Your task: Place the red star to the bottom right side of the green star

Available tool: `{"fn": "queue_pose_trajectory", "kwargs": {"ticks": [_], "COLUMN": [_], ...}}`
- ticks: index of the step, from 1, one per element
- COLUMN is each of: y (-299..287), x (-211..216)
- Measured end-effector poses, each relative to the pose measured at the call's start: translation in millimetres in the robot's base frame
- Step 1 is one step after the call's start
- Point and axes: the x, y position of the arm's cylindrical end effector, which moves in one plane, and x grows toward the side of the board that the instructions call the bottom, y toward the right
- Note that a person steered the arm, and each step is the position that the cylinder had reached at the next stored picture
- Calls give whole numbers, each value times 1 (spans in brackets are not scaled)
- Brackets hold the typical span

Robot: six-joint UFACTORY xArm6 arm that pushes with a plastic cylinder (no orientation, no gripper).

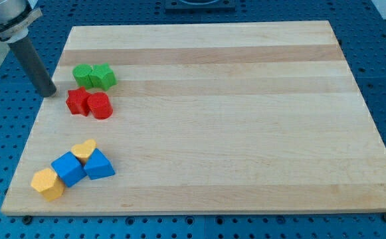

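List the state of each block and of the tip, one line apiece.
my tip: left of the red blocks, touching none
green star: against green block
red star: touching red cylinder
yellow heart, blue cube, blue triangle, yellow hexagon: clustered bottom left

The arm above the rod is cut off by the view's top-left corner. The yellow heart is partly hidden behind the blue cube.

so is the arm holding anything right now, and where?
Nothing is held. My tip is a bare rod end, standing apart from the red star on the view's left, touching no block. The green star sits above it.
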Motion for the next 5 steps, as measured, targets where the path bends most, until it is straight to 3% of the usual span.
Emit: {"fn": "queue_pose_trajectory", "kwargs": {"ticks": [1,2,5], "y": [5,14,137], "x": [39,39,39]}}
